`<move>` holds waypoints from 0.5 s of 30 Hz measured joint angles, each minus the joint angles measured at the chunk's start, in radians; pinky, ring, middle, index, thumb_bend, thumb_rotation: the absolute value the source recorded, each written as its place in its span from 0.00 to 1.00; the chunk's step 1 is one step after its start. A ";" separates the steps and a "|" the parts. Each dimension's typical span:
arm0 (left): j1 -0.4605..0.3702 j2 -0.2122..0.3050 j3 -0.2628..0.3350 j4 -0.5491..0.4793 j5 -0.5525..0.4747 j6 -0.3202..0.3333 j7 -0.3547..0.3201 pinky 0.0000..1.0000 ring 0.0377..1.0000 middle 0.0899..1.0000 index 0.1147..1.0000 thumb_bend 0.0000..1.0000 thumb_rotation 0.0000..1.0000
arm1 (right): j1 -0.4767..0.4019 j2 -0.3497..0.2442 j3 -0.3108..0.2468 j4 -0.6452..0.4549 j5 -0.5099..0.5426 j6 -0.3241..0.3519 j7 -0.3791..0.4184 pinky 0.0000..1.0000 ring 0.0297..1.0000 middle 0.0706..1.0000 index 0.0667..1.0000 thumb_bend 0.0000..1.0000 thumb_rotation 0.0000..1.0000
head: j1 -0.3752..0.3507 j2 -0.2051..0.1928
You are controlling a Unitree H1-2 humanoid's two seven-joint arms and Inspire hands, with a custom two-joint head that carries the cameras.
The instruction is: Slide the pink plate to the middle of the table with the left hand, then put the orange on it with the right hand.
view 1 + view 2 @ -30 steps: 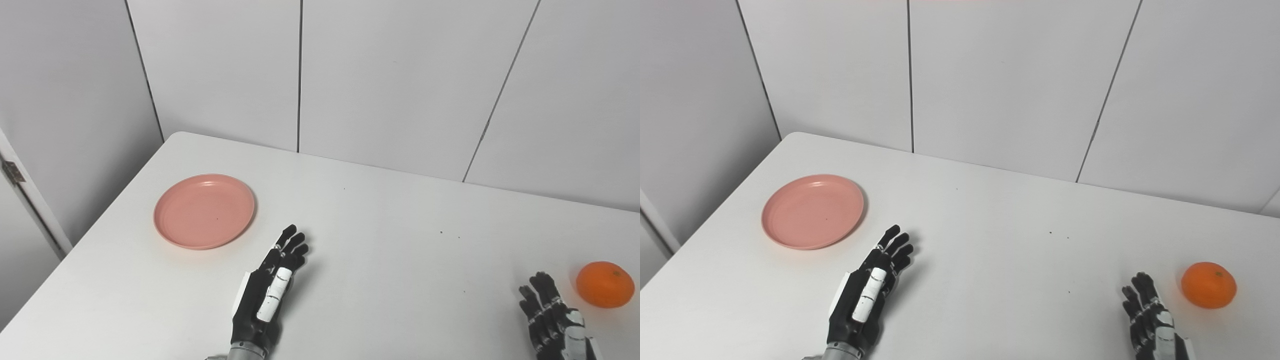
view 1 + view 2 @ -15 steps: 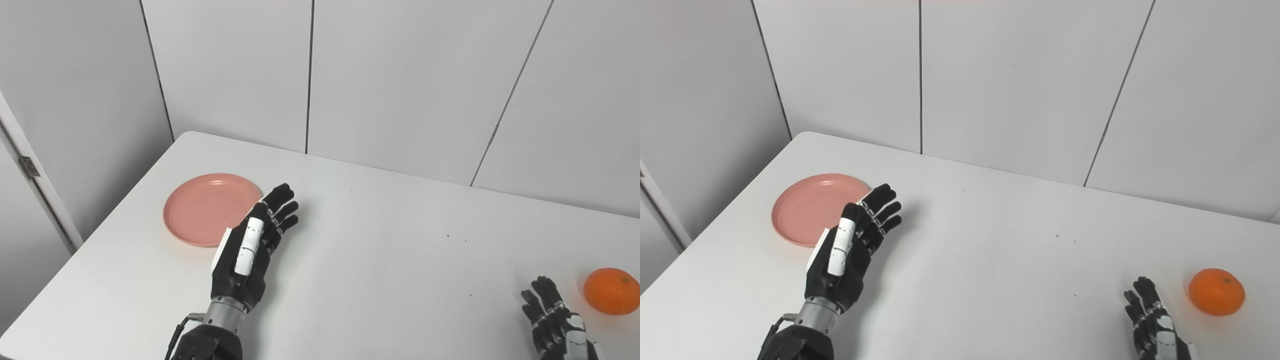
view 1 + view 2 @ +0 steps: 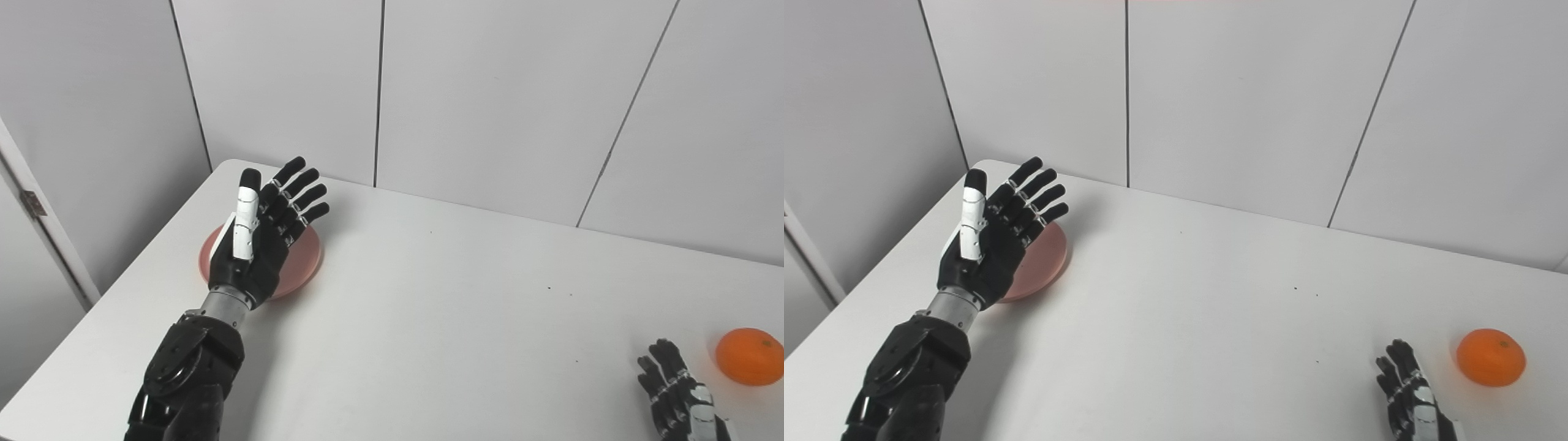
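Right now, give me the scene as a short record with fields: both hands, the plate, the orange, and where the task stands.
left hand: open, fingers spread, raised in front of the plate; contact cannot be told
right hand: low at the near right edge, holding nothing, beside the orange and apart from it
pink plate: on the table's far left part, mostly hidden by the left hand
orange: on the table, near right, untouched
task stage: plate not yet in the middle; orange not yet on it

Both head cameras look down and forward over the white table (image 3: 465, 318) toward the panelled wall (image 3: 1243, 98). They sit side by side, sharing nearly the whole scene
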 measured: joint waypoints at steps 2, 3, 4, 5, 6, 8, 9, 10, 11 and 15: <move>-0.040 0.018 0.020 0.010 -0.032 0.024 0.008 0.86 0.89 0.89 0.83 0.96 0.81 | 0.000 0.000 0.000 0.001 0.000 0.000 0.000 0.97 0.94 0.95 0.92 0.81 0.96 | 0.000 0.000; -0.063 0.034 0.025 0.020 -0.050 0.032 0.014 0.87 0.90 0.90 0.83 0.96 0.81 | -0.001 0.001 0.001 0.001 0.000 -0.001 0.000 0.97 0.94 0.95 0.92 0.81 0.96 | 0.000 0.000; -0.076 0.046 0.027 0.024 -0.057 0.034 0.017 0.87 0.90 0.87 0.83 0.96 0.79 | -0.001 0.001 0.001 0.001 0.000 -0.001 0.001 0.98 0.94 0.95 0.92 0.81 0.97 | -0.002 -0.002; -0.088 0.059 0.032 0.035 -0.072 0.035 0.021 0.88 0.90 0.87 0.82 0.96 0.78 | -0.001 0.001 0.001 0.001 0.000 -0.003 0.001 0.98 0.94 0.95 0.92 0.81 0.97 | -0.002 -0.002; -0.100 0.073 0.039 0.049 -0.083 0.036 0.027 0.88 0.90 0.86 0.81 0.96 0.77 | -0.001 0.001 0.002 0.001 0.000 -0.004 0.003 0.98 0.94 0.95 0.92 0.81 0.97 | -0.002 -0.002; -0.116 0.099 0.050 0.079 -0.092 0.038 0.044 0.89 0.90 0.86 0.82 0.97 0.77 | -0.001 0.001 0.002 0.001 0.000 -0.005 0.007 0.98 0.94 0.95 0.93 0.80 0.97 | -0.002 0.000; -0.120 0.113 0.051 0.094 -0.093 0.039 0.049 0.90 0.91 0.87 0.84 0.97 0.77 | -0.001 0.001 0.002 0.001 0.000 -0.005 0.009 0.98 0.94 0.95 0.92 0.81 0.97 | -0.002 0.000; -0.120 0.127 0.051 0.104 -0.092 0.041 0.053 0.90 0.91 0.88 0.84 0.97 0.77 | -0.001 0.001 0.001 0.001 0.000 -0.005 0.011 0.97 0.94 0.95 0.92 0.81 0.97 | -0.002 0.000; -0.121 0.139 0.051 0.119 -0.091 0.041 0.052 0.91 0.91 0.88 0.85 0.97 0.77 | 0.000 0.001 0.001 0.001 0.000 -0.005 0.012 0.97 0.94 0.95 0.92 0.81 0.96 | -0.002 0.000; -0.134 0.181 0.059 0.193 -0.087 0.044 0.032 0.93 0.92 0.91 0.84 0.96 0.78 | 0.000 0.001 0.001 0.002 -0.001 -0.005 0.014 0.97 0.94 0.95 0.92 0.81 0.97 | 0.003 -0.003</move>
